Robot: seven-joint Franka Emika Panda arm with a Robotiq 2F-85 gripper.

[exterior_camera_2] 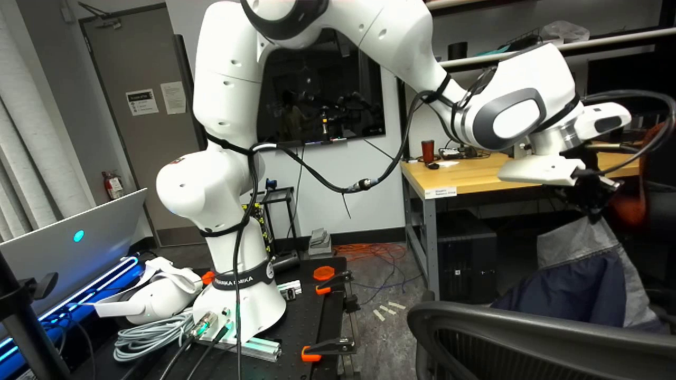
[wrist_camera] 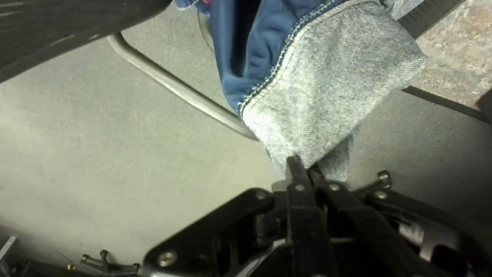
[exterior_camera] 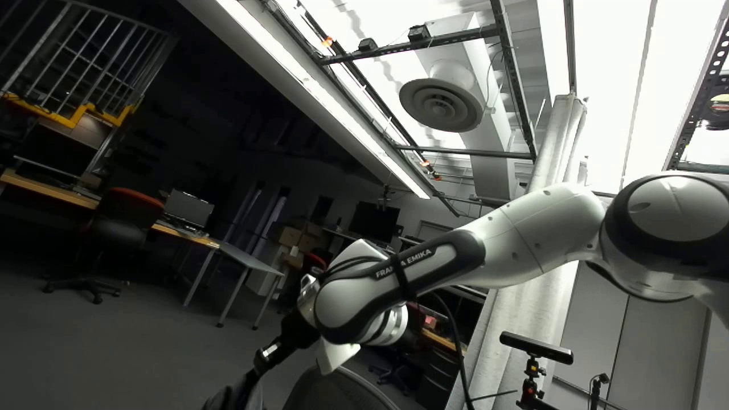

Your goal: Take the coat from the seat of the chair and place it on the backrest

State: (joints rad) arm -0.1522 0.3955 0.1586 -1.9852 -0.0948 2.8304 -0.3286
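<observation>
The coat (exterior_camera_2: 560,285), blue with pale grey denim parts, hangs from my gripper (exterior_camera_2: 594,214) beside the chair's backrest (exterior_camera_2: 528,322), its lower part hidden behind it. In the wrist view my gripper (wrist_camera: 303,163) is shut on a pale grey corner of the coat (wrist_camera: 334,80). The dark backrest (wrist_camera: 77,30) is at the upper left there, apart from the fingers. In an exterior view only the top of the coat (exterior_camera: 233,396) shows below the gripper (exterior_camera: 259,364), left of the rounded backrest (exterior_camera: 342,390). The chair's seat cannot be made out.
A wooden desk (exterior_camera_2: 475,177) stands behind the arm. The arm's base is on a black table (exterior_camera_2: 317,316). A camera on a stand (exterior_camera: 535,347) is near the arm. A wheeled office chair (exterior_camera: 122,228) stands farther off. A bent metal tube (wrist_camera: 173,88) runs near the coat.
</observation>
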